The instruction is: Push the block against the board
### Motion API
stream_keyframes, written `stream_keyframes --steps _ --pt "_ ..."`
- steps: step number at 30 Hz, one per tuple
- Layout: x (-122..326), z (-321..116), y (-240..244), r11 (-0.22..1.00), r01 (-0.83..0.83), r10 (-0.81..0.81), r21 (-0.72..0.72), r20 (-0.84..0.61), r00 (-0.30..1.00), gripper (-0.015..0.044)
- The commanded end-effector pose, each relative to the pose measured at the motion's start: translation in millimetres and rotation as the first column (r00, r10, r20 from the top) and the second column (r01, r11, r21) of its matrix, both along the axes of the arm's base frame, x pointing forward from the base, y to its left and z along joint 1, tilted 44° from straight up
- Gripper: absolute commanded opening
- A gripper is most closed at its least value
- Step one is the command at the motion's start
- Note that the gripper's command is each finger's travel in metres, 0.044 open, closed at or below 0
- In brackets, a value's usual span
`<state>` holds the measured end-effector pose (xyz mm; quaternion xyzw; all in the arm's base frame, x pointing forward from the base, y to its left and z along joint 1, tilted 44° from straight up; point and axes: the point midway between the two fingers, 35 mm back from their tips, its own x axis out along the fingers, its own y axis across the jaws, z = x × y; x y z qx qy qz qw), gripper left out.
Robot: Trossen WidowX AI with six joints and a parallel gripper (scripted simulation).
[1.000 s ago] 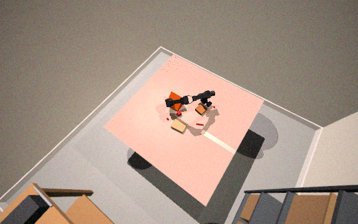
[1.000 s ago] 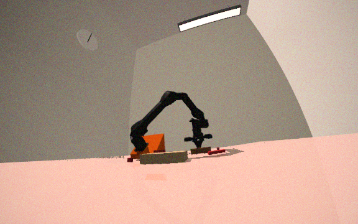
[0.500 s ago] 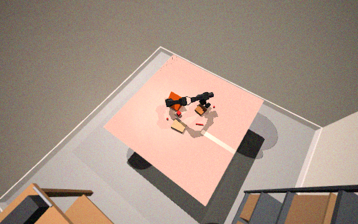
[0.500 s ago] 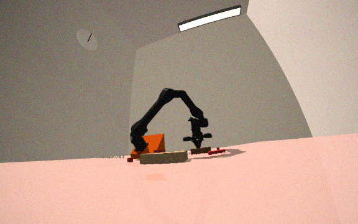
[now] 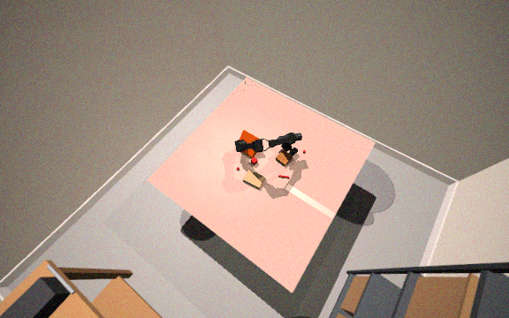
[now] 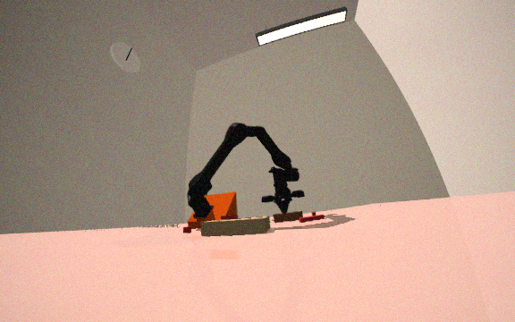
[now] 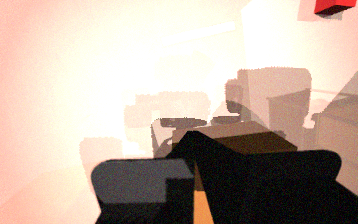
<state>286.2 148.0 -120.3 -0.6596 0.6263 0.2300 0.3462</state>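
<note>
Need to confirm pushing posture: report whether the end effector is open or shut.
Shut, holding nothing. The black end effector has its fingers together in a narrow point, lowered at the small brown square block.

No text, label or number can be read anywhere.

Brown block [image 5: 284, 157], seemingly tan board [image 5: 254, 179]
</note>
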Motion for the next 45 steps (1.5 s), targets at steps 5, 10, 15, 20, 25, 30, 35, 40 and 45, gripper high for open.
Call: stream_keyframes --steps 5,10,15,20,25,30,35,40,45 --pt "-1 8 -18 1.0 0.006 -0.006 -0.018 -0.012 1.0 0.0" --pt "-1 14 -24 1.0 0.005 -0.006 -0.018 -0.012 1.0 0.0" --pt "-1 19 -30 1.0 0.005 -0.006 -0.019 -0.012 1.0 0.0" --pt "0 19 -30 1.0 0.005 -0.006 -0.019 -0.012 1.0 0.0" --pt "1 14 -24 1.0 0.005 -0.006 -0.018 -0.012 1.0 0.0" --pt "3 8 -18 1.0 0.005 -0.006 -0.018 -0.012 1.0 0.0" --pt "4 3 -12 1.0 0.006 -0.006 -0.018 -0.011 1.0 0.0" --pt "5 -3 -6 1.0 0.006 -0.006 -0.017 -0.011 1.0 0.0" --pt "6 -8 0 1.0 0.006 -0.006 -0.017 -0.011 1.0 0.0"
